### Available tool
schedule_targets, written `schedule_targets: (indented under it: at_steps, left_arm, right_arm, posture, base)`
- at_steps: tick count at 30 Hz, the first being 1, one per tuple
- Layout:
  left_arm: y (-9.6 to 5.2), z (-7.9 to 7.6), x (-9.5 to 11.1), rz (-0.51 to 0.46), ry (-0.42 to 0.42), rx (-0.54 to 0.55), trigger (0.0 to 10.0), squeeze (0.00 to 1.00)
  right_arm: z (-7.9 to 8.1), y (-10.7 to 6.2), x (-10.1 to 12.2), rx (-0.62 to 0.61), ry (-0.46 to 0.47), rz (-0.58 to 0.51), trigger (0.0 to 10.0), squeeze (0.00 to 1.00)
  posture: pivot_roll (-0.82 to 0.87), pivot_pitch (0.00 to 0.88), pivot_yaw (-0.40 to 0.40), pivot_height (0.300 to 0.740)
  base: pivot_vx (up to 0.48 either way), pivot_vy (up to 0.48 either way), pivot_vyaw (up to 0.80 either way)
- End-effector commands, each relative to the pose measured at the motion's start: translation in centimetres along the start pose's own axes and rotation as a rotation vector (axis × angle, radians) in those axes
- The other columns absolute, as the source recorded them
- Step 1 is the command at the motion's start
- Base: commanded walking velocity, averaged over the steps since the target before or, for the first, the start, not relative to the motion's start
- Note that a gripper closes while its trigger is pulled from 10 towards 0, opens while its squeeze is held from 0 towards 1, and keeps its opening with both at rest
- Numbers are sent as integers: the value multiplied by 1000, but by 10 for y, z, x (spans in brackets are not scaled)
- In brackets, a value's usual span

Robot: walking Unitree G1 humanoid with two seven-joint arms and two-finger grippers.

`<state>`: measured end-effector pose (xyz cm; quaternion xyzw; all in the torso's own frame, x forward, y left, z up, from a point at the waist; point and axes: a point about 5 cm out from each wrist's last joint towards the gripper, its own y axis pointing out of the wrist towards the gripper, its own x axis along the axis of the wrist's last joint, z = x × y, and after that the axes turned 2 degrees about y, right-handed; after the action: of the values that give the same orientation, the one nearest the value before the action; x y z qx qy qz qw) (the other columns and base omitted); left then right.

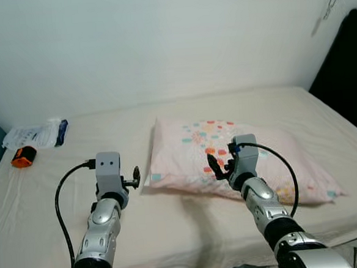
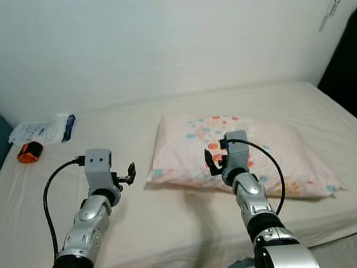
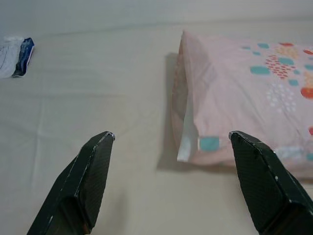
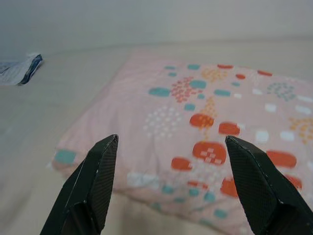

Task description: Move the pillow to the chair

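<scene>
We see a soft, rectangular pillow (image 1: pixel 229 158) in pale pink cloth with teal and orange blotches, lying flat near the middle of the bed (image 1: pixel 173 232), closer to its far edge by the white wall (image 1: pixel 160 43). The sheet is smooth cream fabric with faint creases. Our left gripper (image 3: pixel 171 142) hovers spread wide beside the pillow's open end, holding nothing. Our right gripper (image 4: pixel 171 147) hangs over the pillow's near edge, fingers parted and empty. By the bed's far left corner lie a crinkled white packet (image 1: pixel 34 134) and a small orange thing (image 1: pixel 22 157).
</scene>
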<state>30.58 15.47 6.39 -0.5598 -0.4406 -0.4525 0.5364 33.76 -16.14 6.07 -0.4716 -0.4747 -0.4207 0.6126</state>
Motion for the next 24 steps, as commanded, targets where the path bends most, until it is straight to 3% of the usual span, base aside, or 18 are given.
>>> schedule_targets:
  at_steps: [1, 24]
  left_arm:
    - [-2, 0, -3, 7, 1, 0, 10000, 0]
    - [-1, 4, 1, 16, 39, -22, 10000, 0]
  right_arm:
    - [0, -1, -3, -6, 8, 15, 10000, 0]
    - [3, -2, -8, -18, 34, 16, 10000, 0]
  posture:
    - [2, 0, -35, 740]
    - [25, 0, -6, 740]
  base:
    - [-401, 0, 0]
    - [0, 0, 0]
